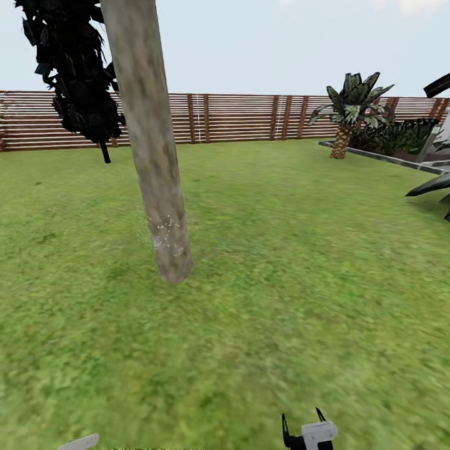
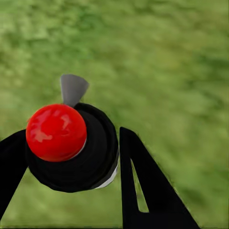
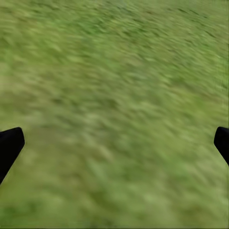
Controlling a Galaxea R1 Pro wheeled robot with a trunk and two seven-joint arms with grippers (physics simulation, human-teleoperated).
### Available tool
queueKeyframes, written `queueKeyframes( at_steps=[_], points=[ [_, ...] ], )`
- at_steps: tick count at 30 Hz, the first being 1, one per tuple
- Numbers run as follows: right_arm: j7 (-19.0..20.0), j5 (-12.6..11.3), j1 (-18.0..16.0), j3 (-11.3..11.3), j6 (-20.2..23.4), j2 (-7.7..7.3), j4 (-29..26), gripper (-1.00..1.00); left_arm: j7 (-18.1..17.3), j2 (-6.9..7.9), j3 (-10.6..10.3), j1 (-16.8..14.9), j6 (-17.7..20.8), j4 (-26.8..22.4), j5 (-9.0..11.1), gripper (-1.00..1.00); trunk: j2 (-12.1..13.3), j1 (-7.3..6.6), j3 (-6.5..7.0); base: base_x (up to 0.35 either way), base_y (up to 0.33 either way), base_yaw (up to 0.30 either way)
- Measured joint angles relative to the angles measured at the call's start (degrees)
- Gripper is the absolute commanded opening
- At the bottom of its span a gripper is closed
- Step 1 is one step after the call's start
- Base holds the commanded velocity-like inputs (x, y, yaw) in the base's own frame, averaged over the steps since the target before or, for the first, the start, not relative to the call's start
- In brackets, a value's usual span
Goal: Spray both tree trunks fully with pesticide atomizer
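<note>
The pesticide atomizer, gripped between the left gripper's fingers, points its red tip along them; right fingers spread apart.

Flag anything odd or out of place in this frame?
Only one thing: white pesticide specks sit in a small patch low on the tree trunk; the bark above is bare, so coverage looks partial. The left gripper holds the pesticide atomizer squarely. Nothing spilled or damaged.
</note>
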Motion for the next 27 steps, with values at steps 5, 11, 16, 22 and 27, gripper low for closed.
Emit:
queueKeyframes(
  at_steps=[5, 11, 16, 22, 27],
  points=[
    [0.0, 0.0, 0.0, 0.0, 0.0, 0.00, 0.0, 1.00, 0.0, 0.02, 0.0, 0.0, 0.1, 0.0, 0.0, -1.00, 0.0, 0.00, 0.00, 0.000, 0.000, 0.281],
    [0.0, 0.0, 0.0, 0.0, 0.0, 0.00, 0.0, 1.00, 0.0, -0.03, -0.1, 0.0, 0.1, 0.0, -0.4, -1.00, 0.0, 0.00, 0.00, 0.000, 0.000, 0.281],
    [0.0, 0.0, 0.0, 0.0, 0.1, 0.00, 0.0, 1.00, 0.0, -0.05, -0.1, 0.0, 0.1, 0.0, -0.4, -1.00, 0.0, 0.00, 0.00, 0.000, 0.000, 0.281],
    [0.0, 0.0, 0.0, 0.0, 0.0, 0.00, 0.0, 1.00, 0.0, -0.05, -0.1, 0.0, 0.0, 0.0, -0.2, -1.00, 0.0, 0.00, 0.00, 0.000, 0.160, 0.281],
    [0.0, 0.0, 0.0, 0.0, 0.1, 0.00, 0.0, 1.00, 0.0, -0.05, -0.1, 0.0, 0.0, 0.0, -0.1, -1.00, 0.0, 0.00, 0.00, 0.000, 0.298, 0.281]
  ],
)
